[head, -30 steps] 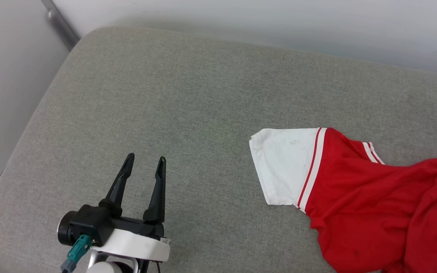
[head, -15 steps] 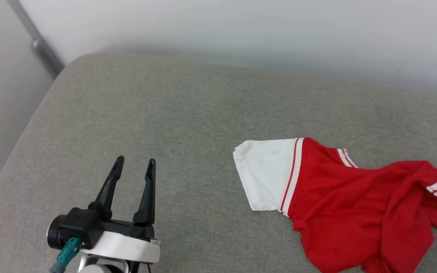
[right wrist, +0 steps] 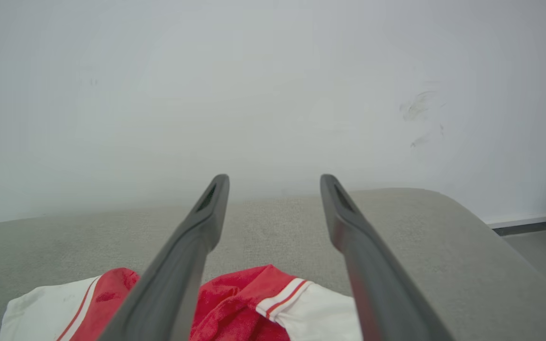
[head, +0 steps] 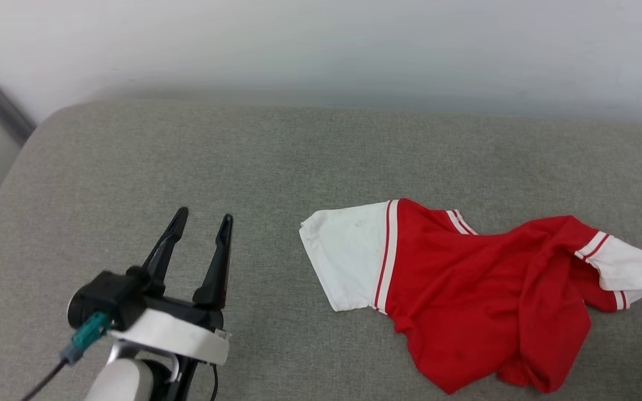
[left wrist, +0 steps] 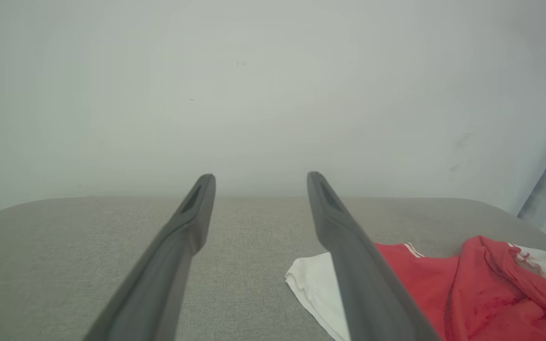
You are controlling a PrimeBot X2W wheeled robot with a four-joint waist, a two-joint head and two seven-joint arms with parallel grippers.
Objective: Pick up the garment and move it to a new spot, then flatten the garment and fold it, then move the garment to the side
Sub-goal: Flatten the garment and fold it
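The garment lies crumpled on the grey cushion in the head view, well to the right of the left gripper, whose 2 fingers are spread and empty. In the left wrist view it lies right of those fingers, apart from them. In the right wrist view the right gripper gapes wide and empty, with the garment beneath its fingers.

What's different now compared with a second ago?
The camera swung right, so the view shifted. The garment, earlier pulled toward the right, now lies slack on the cushion, seemingly released; the right gripper is open beside it. The left gripper stayed open and empty.
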